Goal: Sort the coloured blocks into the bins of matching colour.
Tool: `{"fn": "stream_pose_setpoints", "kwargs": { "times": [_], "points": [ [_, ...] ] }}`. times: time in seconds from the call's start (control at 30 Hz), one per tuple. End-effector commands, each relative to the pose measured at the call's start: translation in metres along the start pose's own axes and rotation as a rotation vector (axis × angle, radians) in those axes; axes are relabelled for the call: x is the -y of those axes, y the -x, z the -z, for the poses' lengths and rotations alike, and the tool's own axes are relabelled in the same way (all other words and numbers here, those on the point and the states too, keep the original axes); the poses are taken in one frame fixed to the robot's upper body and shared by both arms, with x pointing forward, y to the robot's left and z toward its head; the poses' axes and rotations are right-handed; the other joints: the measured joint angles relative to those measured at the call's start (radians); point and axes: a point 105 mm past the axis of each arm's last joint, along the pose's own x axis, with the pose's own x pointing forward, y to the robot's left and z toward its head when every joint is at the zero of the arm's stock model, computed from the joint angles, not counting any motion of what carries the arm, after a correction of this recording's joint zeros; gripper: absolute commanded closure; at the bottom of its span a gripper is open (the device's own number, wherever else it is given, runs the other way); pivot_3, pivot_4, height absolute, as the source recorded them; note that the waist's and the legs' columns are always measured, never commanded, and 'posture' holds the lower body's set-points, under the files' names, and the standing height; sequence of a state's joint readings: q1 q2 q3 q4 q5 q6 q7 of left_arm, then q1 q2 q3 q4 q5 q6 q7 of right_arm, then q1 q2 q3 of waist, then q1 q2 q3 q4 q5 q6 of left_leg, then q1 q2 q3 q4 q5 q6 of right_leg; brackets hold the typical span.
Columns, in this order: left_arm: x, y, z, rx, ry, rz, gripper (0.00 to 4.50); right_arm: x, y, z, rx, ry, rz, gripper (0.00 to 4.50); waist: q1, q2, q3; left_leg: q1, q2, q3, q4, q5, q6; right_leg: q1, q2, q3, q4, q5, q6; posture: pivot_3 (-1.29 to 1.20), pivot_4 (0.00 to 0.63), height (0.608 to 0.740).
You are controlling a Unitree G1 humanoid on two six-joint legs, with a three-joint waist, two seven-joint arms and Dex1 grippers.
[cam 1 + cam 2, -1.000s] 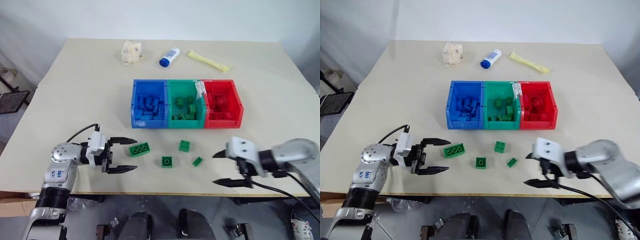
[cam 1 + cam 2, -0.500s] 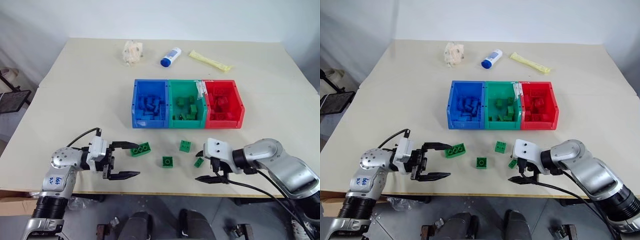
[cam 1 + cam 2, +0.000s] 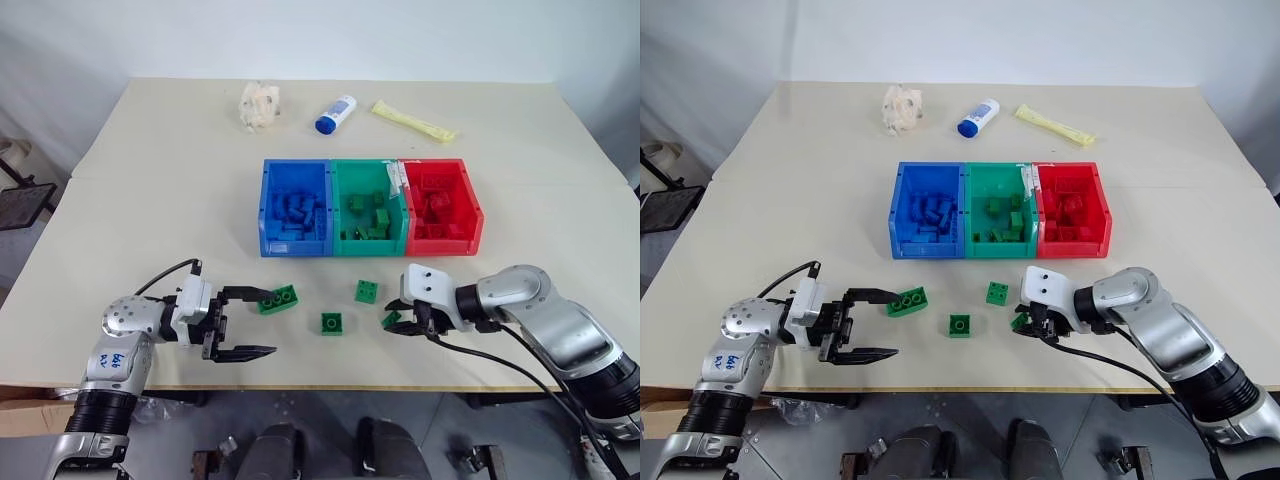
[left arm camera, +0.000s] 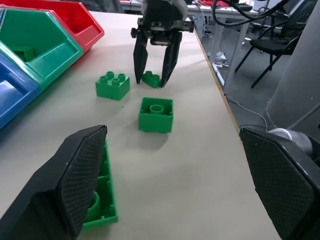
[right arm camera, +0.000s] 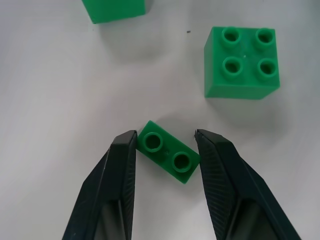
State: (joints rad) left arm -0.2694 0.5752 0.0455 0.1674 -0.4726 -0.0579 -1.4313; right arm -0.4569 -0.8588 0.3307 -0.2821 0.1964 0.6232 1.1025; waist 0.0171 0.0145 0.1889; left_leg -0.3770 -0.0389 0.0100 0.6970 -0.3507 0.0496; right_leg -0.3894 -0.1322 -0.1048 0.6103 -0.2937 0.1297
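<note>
Pale beige, the table stands against a white wall and carries three joined bins at its middle: the blue bin on the robot's left, the green bin in the centre and the red bin on the right, each already holding bricks of its own colour. Behind them, near the far edge, lie a crumpled cream wad, a white-and-blue bottle on its side and a flat yellow packet. Four green bricks lie loose on the table in front of the bins. The long green brick lies just beside the upper finger of the left gripper, whose fingers stand wide apart and hold nothing; the left wrist view shows the brick beside one finger, but whether they touch cannot be told. A square green brick, upside down with a single round tube showing, lies between the two grippers, and a four-stud green brick lies nearer the bins, in front of the green one. The small two-stud green brick lies flat on the table, turned slantwise, between the fingers of the right gripper, which points down at it from the robot's right. Those fingers are drawn in close on either side of the brick, one fingertip at its corner, the other also against it, so the jaws have closed on it.
</note>
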Motion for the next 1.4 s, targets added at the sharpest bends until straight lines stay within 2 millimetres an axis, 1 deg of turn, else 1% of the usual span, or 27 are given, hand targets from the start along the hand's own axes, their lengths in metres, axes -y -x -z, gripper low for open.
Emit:
{"fn": "stream_pose_setpoints", "kwargs": {
  "times": [0.03, 0.13, 0.2, 0.27, 0.33, 0.4, 0.47, 0.5, 0.53, 0.6, 0.7, 0.8, 0.83, 0.87, 1.03, 1.13, 1.27, 1.37, 1.4],
  "points": [
    [-0.003, -0.001, -0.003, 0.013, -0.026, 0.004, 0.0, -0.002, 0.01, -0.012, 0.05, 0.012, 0.001, 3.06, 0.0, 0.0, 0.0, 0.0, 0.0, 0.0, 0.0, 0.0, 0.0, 0.0, 0.0, 0.0, 0.0, 0.0, 0.0, 0.0, 0.15, 0.74],
    [-0.007, -0.003, -0.003, 0.017, -0.031, 0.002, 0.0, 0.001, 0.022, -0.032, 0.142, 0.009, 0.009, 3.06, 0.003, 0.0, 0.0, 0.0, 0.0, 0.0, 0.0, 0.0, 0.0, -0.001, 0.0, 0.0, 0.0, 0.0, 0.0, 0.0, 0.15, 0.74],
    [-0.009, -0.003, -0.004, 0.019, -0.033, 0.004, 0.0, 0.012, 0.033, -0.052, 0.23, 0.009, 0.06, 3.06, 0.003, 0.0, 0.0, 0.0, 0.0, 0.0, 0.0, 0.0, 0.0, 0.0, 0.0, 0.0, 0.0, 0.0, 0.0, 0.0, 0.15, 0.74],
    [-0.011, -0.004, -0.004, 0.022, -0.035, 0.006, 0.0, 0.029, 0.04, -0.068, 0.289, 0.019, 0.125, 3.06, 0.003, 0.0, 0.0, 0.0, -0.001, 0.001, 0.0, 0.0, 0.0, -0.001, 0.0, 0.0, 0.0, 0.0, 0.0, 0.0, 0.15, 0.74],
    [-0.014, -0.007, -0.005, 0.025, -0.043, 0.008, 0.0, 0.054, 0.044, -0.078, 0.317, 0.026, 0.222, 3.06, 0.002, 0.0, 0.0, 0.0, 0.0, 0.001, 0.0, 0.0, 0.0, -0.001, 0.0, 0.0, 0.0, 0.0, 0.0, 0.0, 0.15, 0.74],
    [-0.016, -0.008, -0.005, 0.028, -0.047, 0.009, 0.0, 0.07, 0.045, -0.083, 0.331, 0.028, 0.282, 3.06, -0.003, 0.0, 0.0, 0.0, -0.001, 0.001, 0.0, 0.0, 0.0, -0.001, 0.0, 0.0, 0.001, 0.0, 0.0, 0.0, 0.15, 0.74],
    [-0.019, -0.011, -0.006, 0.033, -0.056, 0.011, 0.0, 0.094, 0.045, -0.09, 0.37, 0.024, 0.364, 3.06, -0.003, 0.0, 0.0, 0.0, -0.001, 0.001, -0.001, 0.0, 0.0, -0.002, 0.001, 0.0, 0.002, 0.0, 0.0, 0.0, 0.15, 0.74],
    [-0.019, -0.012, -0.006, 0.036, -0.059, 0.014, 0.0, 0.106, 0.044, -0.09, 0.375, 0.005, 0.402, 3.06, -0.004, 0.0, 0.0, 0.0, -0.002, 0.001, -0.001, 0.0, 0.0, -0.002, 0.001, -0.001, 0.002, 0.0, 0.0, 0.0, 0.15, 0.74],
    [-0.02, -0.013, -0.007, 0.038, -0.062, 0.016, 0.0, 0.115, 0.043, -0.089, 0.367, 0.004, 0.439, 2.87, -0.007, 0.0, 0.0, 0.0, -0.002, 0.001, -0.001, 0.0, 0.0, -0.002, 0.001, -0.002, 0.003, 0.0, 0.0, 0.0, 0.15, 0.74],
    [-0.02, -0.013, -0.008, 0.039, -0.065, 0.018, 0.0, 0.125, 0.04, -0.085, 0.344, 0.016, 0.469, 2.45, -0.008, 0.0, 0.0, -0.001, -0.003, 0.002, -0.001, 0.001, 0.001, -0.003, 0.001, -0.003, 0.003, 0.0, 0.0, 0.0, 0.15, 0.74],
    [-0.024, -0.012, -0.009, 0.04, -0.072, 0.013, 0.0, 0.131, 0.039, -0.088, 0.351, 0.035, 0.484, 1.41, -0.013, 0.0, 0.0, -0.001, -0.003, 0.001, -0.002, 0.001, 0.001, -0.003, 0.001, -0.003, 0.004, 0.0, 0.0, 0.0, 0.15, 0.74],
    [-0.027, -0.01, -0.01, 0.036, -0.082, 0.005, 0.0, 0.128, 0.042, -0.092, 0.369, 0.056, 0.469, 0.43, -0.021, 0.0, 0.0, -0.001, -0.003, 0.001, -0.003, 0.001, 0.001, -0.003, 0.002, -0.005, 0.004, 0.0, 0.0, 0.0, 0.15, 0.74],
    [-0.029, -0.01, -0.011, 0.035, -0.084, 0.002, 0.0, 0.126, 0.043, -0.092, 0.371, 0.059, 0.463, 0.03, -0.022, 0.0, 0.0, -0.001, -0.003, 0.001, -0.003, 0.001, 0.001, -0.003, 0.002, -0.005, 0.005, 0.0, 0.0, 0.0, 0.15, 0.74],
    [-0.029, -0.009, -0.011, 0.035, -0.085, -0.001, 0.0, 0.123, 0.044, -0.091, 0.37, 0.061, 0.454, 0.01, -0.022, 0.0, 0.0, -0.001, -0.003, 0.001, -0.002, 0.001, 0.001, -0.003, 0.002, -0.005, 0.005, 0.0, 0.0, 0.0, 0.15, 0.74],
    [-0.03, -0.008, -0.009, 0.033, -0.084, -0.008, 0.0, 0.1, 0.046, -0.081, 0.348, 0.071, 0.369, 0.01, -0.019, 0.0, 0.0, -0.001, -0.003, 0.001, -0.002, 0.001, 0.001, -0.003, 0.001, -0.005, 0.006, 0.0, 0.0, 0.0, 0.15, 0.74],
    [-0.031, -0.01, -0.009, 0.035, -0.084, -0.011, 0.0, 0.079, 0.052, -0.075, 0.334, 0.08, 0.305, 0.01, -0.015, 0.0, 0.0, -0.001, -0.003, 0.001, -0.001, 0.001, 0.001, -0.003, 0.001, -0.005, 0.006, 0.0, 0.0, 0.0, 0.15, 0.74],
    [-0.032, -0.011, -0.008, 0.04, -0.084, -0.012, 0.0, 0.05, 0.065, -0.058, 0.284, 0.048, 0.222, 0.01, -0.012, 0.0, 0.0, -0.001, -0.003, 0.001, -0.001, 0.001, 0.001, -0.003, 0.001, -0.004, 0.005, 0.0, 0.0, 0.0, 0.15, 0.74],
    [-0.032, -0.011, -0.008, 0.041, -0.084, -0.012, 0.0, 0.037, 0.072, -0.049, 0.251, 0.02, 0.194, 0.6, -0.012, 0.0, 0.0, -0.001, -0.003, 0.0, -0.001, 0.0, 0.001, -0.002, 0.001, -0.003, 0.004, 0.0, 0.0, 0.0, 0.15, 0.74],
    [-0.033, -0.01, -0.008, 0.041, -0.084, -0.011, 0.0, 0.034, 0.073, -0.047, 0.242, 0.012, 0.191, 0.98, -0.013, 0.0, 0.0, -0.001, -0.003, 0.001, -0.001, 0.0, 0.001, -0.002, 0.001, -0.002, 0.002, 0.0, 0.0, 0.0, 0.15, 0.74]
  ]
}}
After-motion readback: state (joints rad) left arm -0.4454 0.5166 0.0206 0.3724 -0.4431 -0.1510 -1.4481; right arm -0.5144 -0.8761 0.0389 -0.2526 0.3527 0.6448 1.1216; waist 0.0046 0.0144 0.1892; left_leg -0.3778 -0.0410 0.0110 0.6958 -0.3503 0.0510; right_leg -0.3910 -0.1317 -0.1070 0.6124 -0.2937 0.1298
